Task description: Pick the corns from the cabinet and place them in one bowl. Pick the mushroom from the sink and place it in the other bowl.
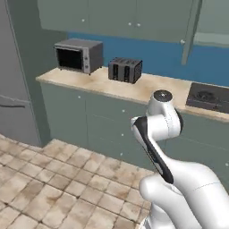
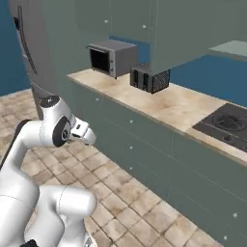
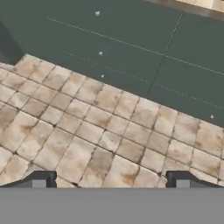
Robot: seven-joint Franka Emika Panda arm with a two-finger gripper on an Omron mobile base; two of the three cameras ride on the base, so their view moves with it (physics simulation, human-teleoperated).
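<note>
My gripper (image 3: 111, 181) is open, its two dark fingertips (image 3: 43, 179) far apart with only the tiled floor between them. The hand view looks down at the floor and the fronts of the lower drawers. In the right base view the hand (image 2: 83, 133) hangs low in front of the counter, pointing at the drawers. The cabinet (image 1: 214, 38) is at the upper right with its door (image 1: 190, 31) swung open and a flat shelf (image 2: 233, 48) showing. The corns, both bowls, the mushroom and the sink are out of view.
On the stone counter (image 1: 134, 87) stand a grey toaster oven (image 1: 78, 54) and a dark toaster (image 1: 125, 69), with a black hob (image 1: 208, 97) to the right. Grey-green drawers (image 3: 131, 48) run below. A tall grey fridge (image 1: 15, 89) stands at the left.
</note>
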